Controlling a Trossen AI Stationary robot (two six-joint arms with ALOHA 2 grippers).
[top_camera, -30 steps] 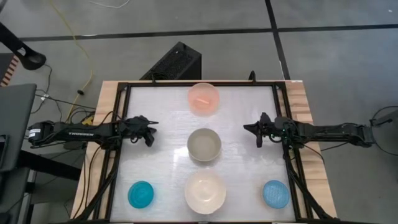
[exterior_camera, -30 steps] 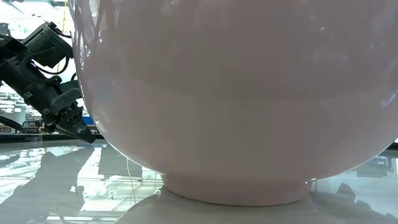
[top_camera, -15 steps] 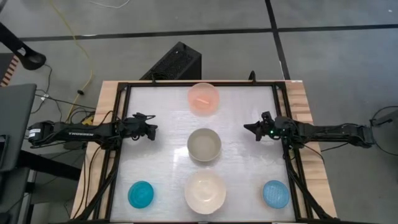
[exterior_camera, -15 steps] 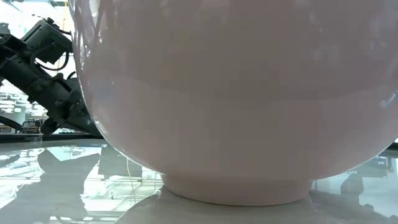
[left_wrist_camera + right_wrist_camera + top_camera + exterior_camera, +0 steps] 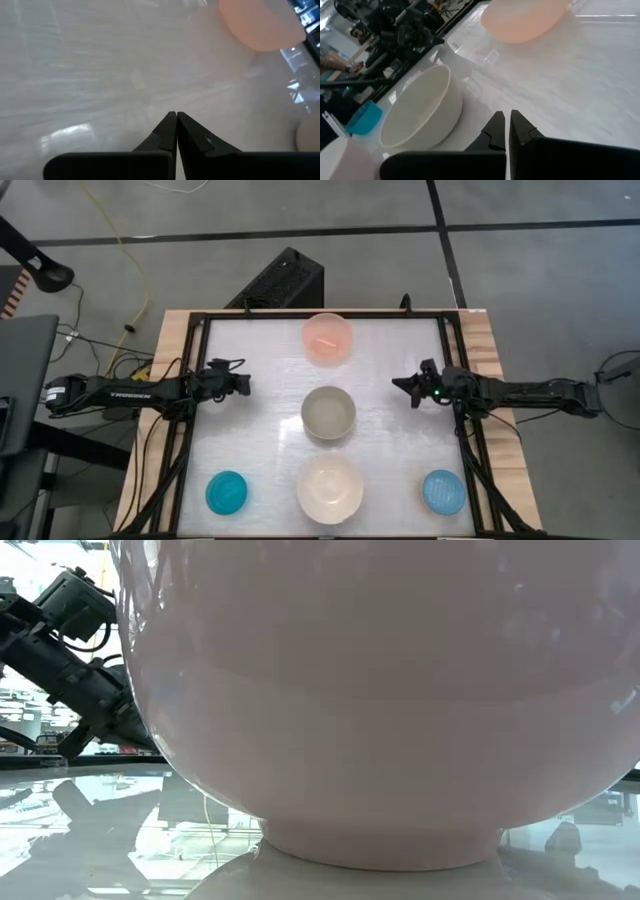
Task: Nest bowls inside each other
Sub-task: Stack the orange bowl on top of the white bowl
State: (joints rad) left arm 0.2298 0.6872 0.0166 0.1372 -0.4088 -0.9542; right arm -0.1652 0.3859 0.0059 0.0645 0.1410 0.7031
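Five bowls stand upright on their bases on the white table top. The translucent pink bowl (image 5: 327,337) is at the far middle, the grey-beige bowl (image 5: 328,412) in the centre and the cream-white bowl (image 5: 330,488) at the near middle. The teal-blue bowl (image 5: 227,493) is near left and the light blue bowl (image 5: 443,491) near right. My left gripper (image 5: 244,384) hovers shut, left of the grey-beige bowl. My right gripper (image 5: 397,386) hovers shut, to that bowl's right. Both point at the table's middle and hold nothing (image 5: 176,116) (image 5: 507,117). The cream-white bowl (image 5: 380,690) fills the low view.
A black metal frame (image 5: 195,410) borders the white top, with wooden strips (image 5: 160,380) outside it. A black box (image 5: 285,280) and cables lie on the floor beyond the far edge. Bare table lies between each gripper and the middle row of bowls.
Both grippers have rolled about their own pointing line while staying in place and shut. In the high view part of the left one stood out toward the near edge and has now swung in. No bowl has moved.
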